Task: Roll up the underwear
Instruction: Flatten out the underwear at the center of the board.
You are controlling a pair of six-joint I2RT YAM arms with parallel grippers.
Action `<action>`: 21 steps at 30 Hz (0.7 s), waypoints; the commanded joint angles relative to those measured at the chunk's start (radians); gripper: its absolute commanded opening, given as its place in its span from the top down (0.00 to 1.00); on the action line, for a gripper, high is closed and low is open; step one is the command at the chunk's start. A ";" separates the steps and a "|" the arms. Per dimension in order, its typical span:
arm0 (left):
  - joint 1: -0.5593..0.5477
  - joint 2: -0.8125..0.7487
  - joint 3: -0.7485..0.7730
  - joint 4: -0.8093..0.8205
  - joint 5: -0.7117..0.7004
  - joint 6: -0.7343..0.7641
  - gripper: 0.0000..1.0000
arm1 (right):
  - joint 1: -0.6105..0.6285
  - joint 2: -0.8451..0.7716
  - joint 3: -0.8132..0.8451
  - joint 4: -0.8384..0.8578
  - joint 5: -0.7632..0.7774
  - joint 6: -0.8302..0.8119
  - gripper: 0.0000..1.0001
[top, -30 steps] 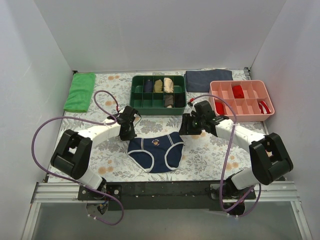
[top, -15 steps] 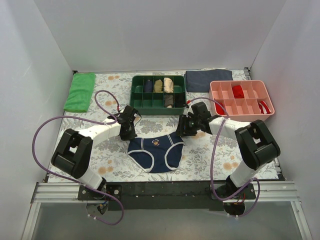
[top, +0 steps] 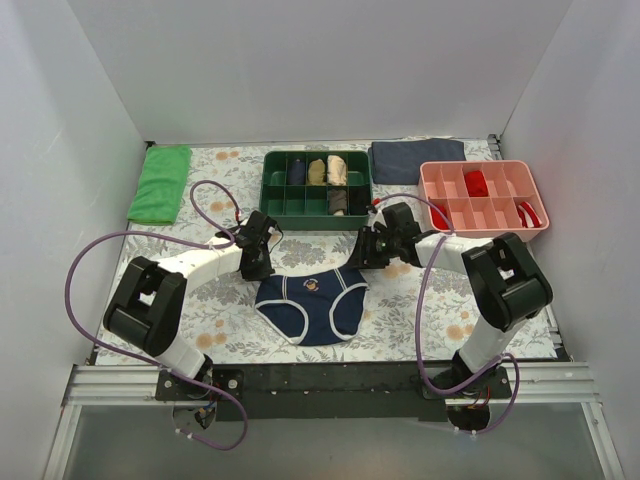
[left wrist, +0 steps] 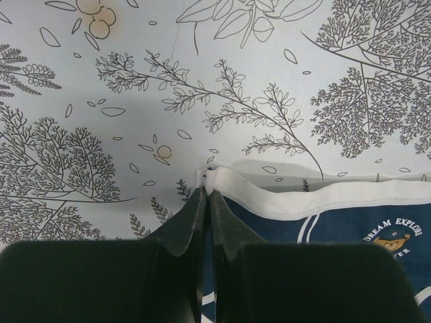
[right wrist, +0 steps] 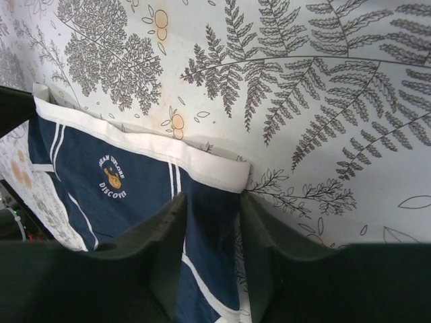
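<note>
The navy underwear (top: 310, 300) with white piping lies flat on the floral table, waistband toward the back. The left gripper (top: 262, 268) sits at the waistband's left corner. In the left wrist view its fingers (left wrist: 192, 219) are pressed together, pinching the white waistband corner (left wrist: 222, 180). The right gripper (top: 358, 258) is at the waistband's right corner. In the right wrist view the right gripper (right wrist: 210, 215) is open and straddles the navy cloth (right wrist: 209, 222) just below the white band (right wrist: 202, 168). The bear emblem (right wrist: 111, 178) shows to the left.
Behind the underwear stands a green divided tray (top: 272, 185) holding rolled garments. At the back right is a pink divided tray (top: 430, 180) with red items. A green cloth (top: 160, 183) lies back left. A dark grey-blue folded cloth (top: 416, 160) lies behind the pink tray.
The right gripper has slid left onto the waistband's right corner, its arm folding in, and its jaws have narrowed a little. The left arm and the underwear have stayed put.
</note>
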 commanded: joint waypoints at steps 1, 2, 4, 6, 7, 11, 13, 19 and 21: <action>0.005 0.009 0.014 0.013 0.018 0.009 1.00 | -0.013 0.028 -0.021 0.043 0.002 0.020 0.66; 0.005 0.009 0.016 0.013 0.015 0.010 1.00 | -0.013 0.025 -0.031 0.047 0.005 0.021 0.70; 0.005 0.006 0.017 0.016 0.015 0.010 1.00 | -0.015 0.006 -0.042 0.063 0.004 0.024 0.97; 0.005 -0.002 0.025 0.019 0.018 0.015 1.00 | -0.015 -0.018 -0.051 0.076 -0.003 0.018 0.99; 0.005 -0.006 0.031 0.020 0.019 0.018 1.00 | -0.015 -0.053 -0.053 0.076 -0.004 0.012 0.99; 0.005 -0.083 0.082 -0.009 0.026 0.020 1.00 | -0.015 -0.192 -0.062 0.066 -0.012 -0.012 0.99; 0.005 -0.152 0.126 -0.030 0.026 0.020 1.00 | -0.015 -0.290 -0.070 0.046 -0.009 -0.022 0.99; 0.005 -0.301 0.197 -0.084 0.069 0.026 1.00 | -0.009 -0.514 -0.090 -0.052 -0.020 -0.043 0.99; 0.005 -0.332 0.200 -0.102 0.081 0.024 1.00 | -0.003 -0.567 -0.103 -0.069 -0.029 -0.046 0.99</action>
